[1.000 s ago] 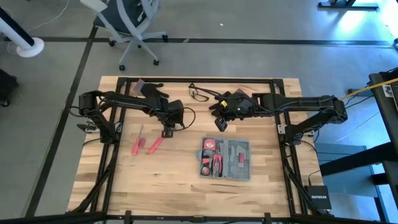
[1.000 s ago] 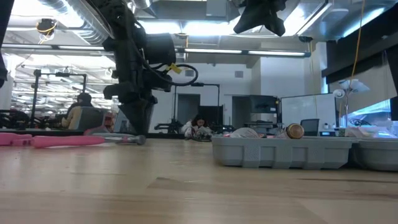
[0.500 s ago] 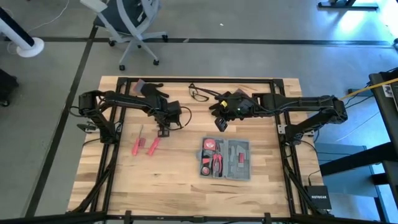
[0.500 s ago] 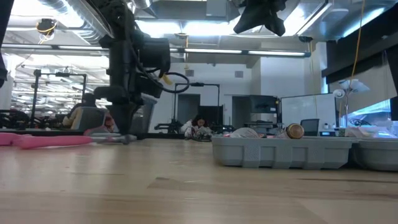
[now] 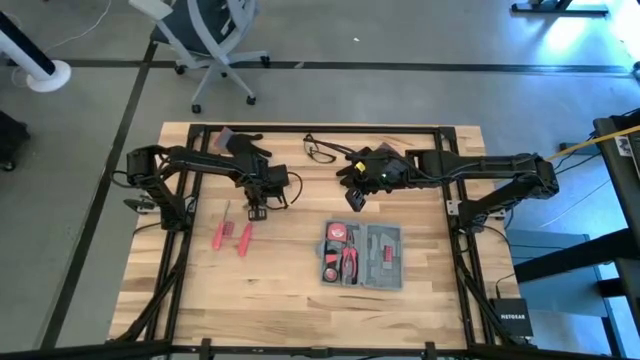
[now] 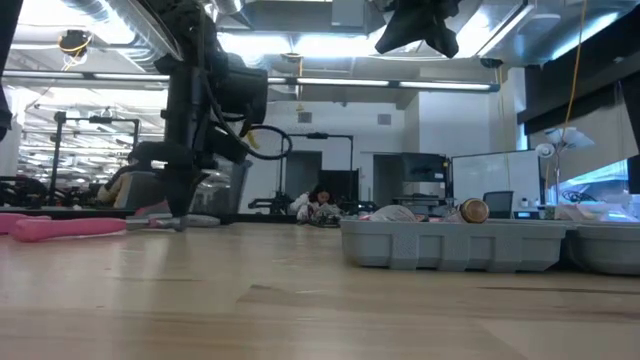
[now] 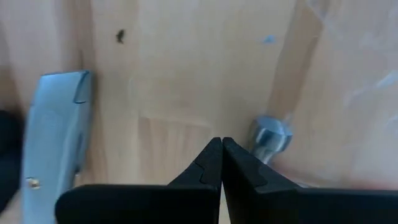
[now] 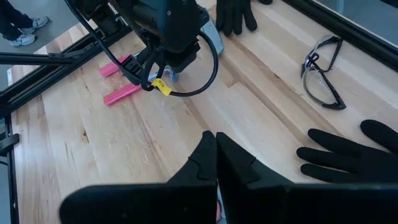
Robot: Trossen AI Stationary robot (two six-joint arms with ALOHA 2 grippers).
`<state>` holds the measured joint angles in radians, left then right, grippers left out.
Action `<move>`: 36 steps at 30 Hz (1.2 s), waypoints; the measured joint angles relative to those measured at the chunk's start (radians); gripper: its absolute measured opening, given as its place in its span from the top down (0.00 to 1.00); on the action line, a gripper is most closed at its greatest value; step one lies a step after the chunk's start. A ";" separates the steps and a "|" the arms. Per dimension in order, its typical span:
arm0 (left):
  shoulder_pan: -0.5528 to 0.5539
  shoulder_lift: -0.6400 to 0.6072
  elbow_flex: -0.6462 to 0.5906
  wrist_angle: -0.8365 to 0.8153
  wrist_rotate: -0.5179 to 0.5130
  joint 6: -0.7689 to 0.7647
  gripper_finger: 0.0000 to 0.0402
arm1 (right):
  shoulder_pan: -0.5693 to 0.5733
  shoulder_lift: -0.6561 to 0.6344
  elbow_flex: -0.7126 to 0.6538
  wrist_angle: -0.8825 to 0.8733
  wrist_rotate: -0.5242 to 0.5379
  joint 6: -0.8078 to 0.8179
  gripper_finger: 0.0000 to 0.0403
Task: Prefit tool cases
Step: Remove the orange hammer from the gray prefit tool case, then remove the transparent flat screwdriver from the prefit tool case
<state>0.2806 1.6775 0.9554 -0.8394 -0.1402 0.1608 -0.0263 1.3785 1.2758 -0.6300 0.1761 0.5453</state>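
Tool case (image 5: 362, 255): lies open on the near half of the table, right of centre; moulded grey slots hold red-handled pliers (image 5: 349, 260) and a few other pieces, with other slots unfilled. In the low view its grey wall (image 6: 450, 245) fills the right foreground.

Loose red-handled tools (image 5: 233, 235): two lie side by side on the wood, left of the case and well apart from it.

Left gripper (image 5: 257, 211): low over the table just beyond the loose tools, fingers (image 7: 211, 171) pressed together on nothing. Over the last second it has slid leftward, away from the case and closer to the tools; a metal tool tip (image 7: 268, 135) and a grey-blue blade-like piece (image 7: 59, 134) now show just ahead of it.

Right gripper (image 5: 356, 198): raised above the far centre, unmoved, fingers (image 8: 205, 162) closed and empty.

Far items: safety glasses (image 5: 320, 150) and black gloves (image 5: 245, 146) near the back edge.

Meaning for the task: the shift suggests the left arm is lining up on a loose tool, probably to carry it to a vacant slot; nothing is gripped yet.
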 joint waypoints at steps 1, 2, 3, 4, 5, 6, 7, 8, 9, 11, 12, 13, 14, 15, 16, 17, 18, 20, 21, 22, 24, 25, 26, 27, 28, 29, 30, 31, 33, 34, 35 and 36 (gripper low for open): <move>0.000 0.000 0.000 0.001 -0.016 0.002 1.00 | 0.000 0.000 0.000 0.000 0.000 0.000 1.00; 0.000 0.000 0.004 0.000 -0.036 0.003 1.00 | 0.000 0.000 0.000 0.000 0.005 0.000 1.00; 0.000 0.000 0.009 0.001 -0.050 0.002 1.00 | 0.000 0.000 0.000 0.000 0.011 0.000 1.00; 0.000 0.000 0.016 0.004 -0.058 0.002 1.00 | 0.000 0.000 0.000 0.000 0.017 -0.001 1.00; 0.000 0.000 0.022 0.006 -0.064 -0.001 1.00 | 0.000 0.000 0.000 0.000 0.020 0.000 1.00; 0.000 0.000 0.027 0.007 -0.073 -0.002 1.00 | 0.000 0.000 0.000 0.000 0.023 -0.001 1.00; 0.000 0.000 0.033 0.007 -0.082 -0.003 1.00 | 0.000 0.000 0.000 0.000 0.024 -0.003 1.00; 0.000 0.000 0.038 0.009 -0.092 -0.002 1.00 | 0.000 0.000 0.000 0.000 0.024 -0.008 1.00; 0.000 0.000 0.043 0.012 -0.099 -0.004 1.00 | 0.000 0.000 0.000 0.000 0.023 -0.020 1.00; 0.000 0.000 0.054 0.014 -0.103 -0.029 1.00 | 0.000 0.000 0.000 0.000 0.013 -0.042 1.00; -0.003 0.000 0.058 0.023 -0.099 -0.057 1.00 | 0.000 0.000 0.000 -0.002 -0.006 -0.054 1.00; -0.010 0.000 0.062 0.038 -0.083 -0.088 1.00 | 0.000 0.000 0.000 -0.013 -0.039 -0.062 1.00; -0.019 -0.002 0.062 0.062 -0.063 -0.115 1.00 | 0.000 0.000 0.000 -0.034 -0.078 -0.078 1.00; -0.035 -0.004 0.062 0.087 -0.046 -0.140 1.00 | 0.000 0.000 0.000 -0.068 -0.117 -0.086 1.00; -0.058 -0.004 0.062 0.113 -0.043 -0.167 1.00 | 0.000 0.000 0.000 -0.110 -0.147 -0.095 1.00; -0.086 -0.004 0.062 0.147 -0.043 -0.191 1.00 | 0.000 0.000 0.000 -0.158 -0.168 -0.098 1.00; -0.116 -0.004 0.059 0.192 -0.044 -0.215 1.00 | 0.001 0.000 0.000 -0.202 -0.181 -0.097 1.00; -0.179 -0.005 0.040 0.305 -0.043 -0.267 1.00 | 0.004 -0.001 -0.018 -0.235 -0.215 -0.060 1.00; -0.212 -0.005 0.026 0.366 -0.044 -0.294 1.00 | 0.011 -0.002 -0.038 -0.229 -0.244 -0.028 1.00; -0.242 0.001 0.015 0.428 -0.044 -0.323 1.00 | 0.016 -0.001 -0.064 -0.224 -0.282 0.009 1.00; -0.299 0.022 0.003 0.522 -0.053 -0.379 1.00 | 0.034 0.001 -0.126 -0.179 -0.367 0.081 1.00; -0.322 0.039 0.003 0.549 -0.059 -0.405 1.00 | 0.050 0.007 -0.163 -0.130 -0.423 0.114 1.00; -0.343 0.054 0.002 0.564 -0.061 -0.432 1.00 | 0.067 0.010 -0.200 -0.069 -0.478 0.131 1.00; -0.360 0.073 0.002 0.577 -0.061 -0.462 1.00 | 0.086 0.014 -0.236 -0.016 -0.521 0.131 1.00; -0.373 0.088 0.001 0.590 -0.060 -0.492 1.00 | 0.110 0.021 -0.269 0.044 -0.545 0.126 1.00; -0.386 0.099 0.001 0.599 -0.058 -0.523 1.00 | 0.137 0.025 -0.291 0.119 -0.554 0.104 0.99; -0.399 0.110 0.001 0.602 -0.058 -0.549 1.00 | 0.166 0.027 -0.303 0.181 -0.553 0.058 0.99; -0.411 0.119 0.001 0.594 -0.054 -0.572 1.00 | 0.194 0.028 -0.309 0.221 -0.548 0.001 0.98; -0.432 0.131 0.001 0.573 -0.058 -0.623 1.00 | 0.239 0.038 -0.302 0.229 -0.509 -0.121 0.95; -0.441 0.131 0.002 0.555 -0.058 -0.648 1.00 | 0.258 0.052 -0.298 0.213 -0.479 -0.173 0.92; -0.449 0.130 0.003 0.535 -0.057 -0.665 1.00 | 0.274 0.066 -0.298 0.197 -0.453 -0.213 0.90; -0.458 0.129 0.003 0.522 -0.061 -0.674 1.00 | 0.289 0.082 -0.298 0.181 -0.434 -0.246 0.87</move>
<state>-0.1772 1.8068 0.9581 -0.3178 -0.2010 -0.5131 0.2623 1.4606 0.9779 -0.4492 -0.2584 0.2995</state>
